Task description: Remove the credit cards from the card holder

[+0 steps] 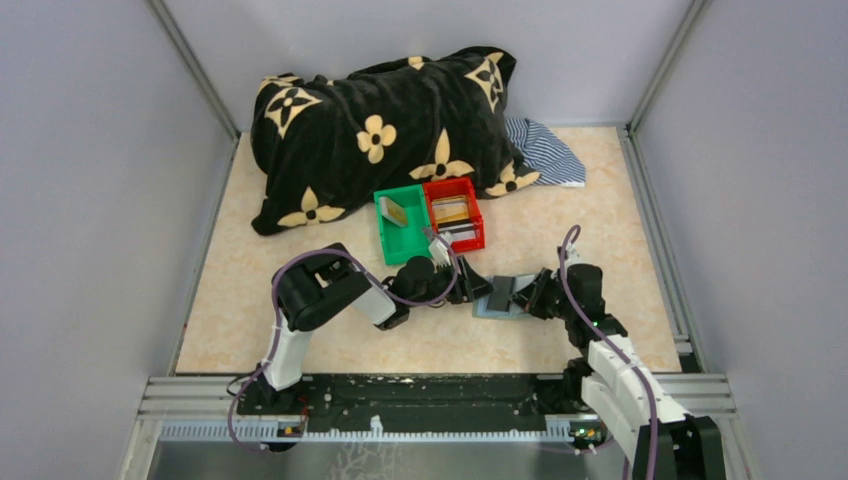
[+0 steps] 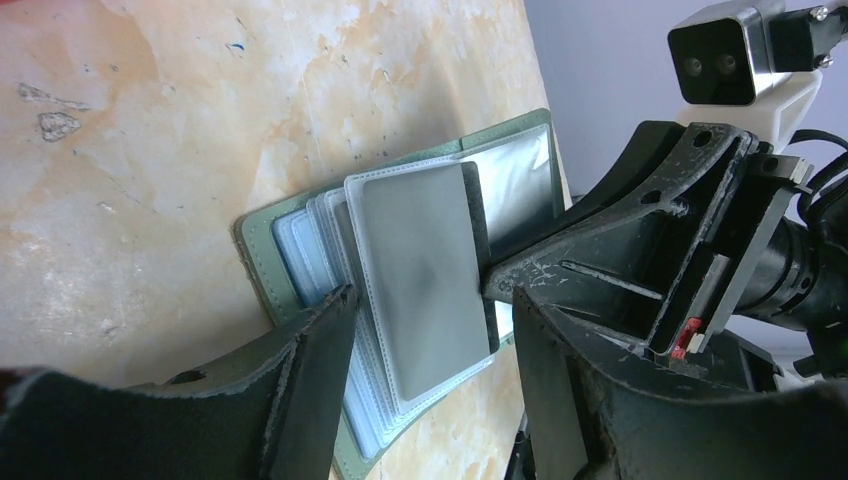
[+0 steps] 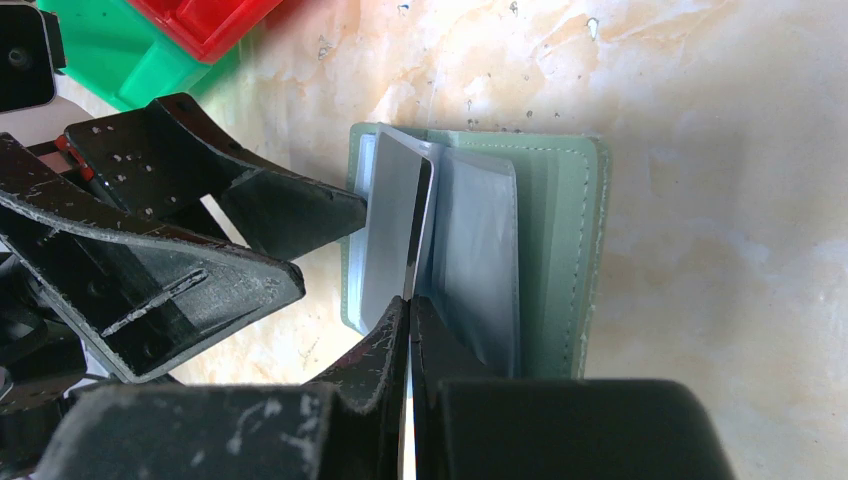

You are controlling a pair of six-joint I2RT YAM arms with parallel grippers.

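Note:
The grey-green card holder (image 1: pixel 497 299) lies open on the table between my two grippers. In the left wrist view its clear sleeves fan out, and the top sleeve holds a grey credit card (image 2: pixel 425 280). My left gripper (image 2: pixel 430 345) is open, one finger on each side of that sleeve. My right gripper (image 3: pixel 410 315) is shut on the raised sleeve's thin edge, holding it at a slant above the card holder's green cover (image 3: pixel 565 250). From the right wrist view, the left gripper (image 3: pixel 335 245) reaches the sleeve from the left. A tan credit card (image 1: pixel 395 211) lies in the green bin.
A green bin (image 1: pixel 405 240) and a red bin (image 1: pixel 470 235) with several cards stand just behind the grippers. A black flowered pillow (image 1: pixel 380 130) and a striped cloth (image 1: pixel 545 150) fill the back. Grey walls close in both sides.

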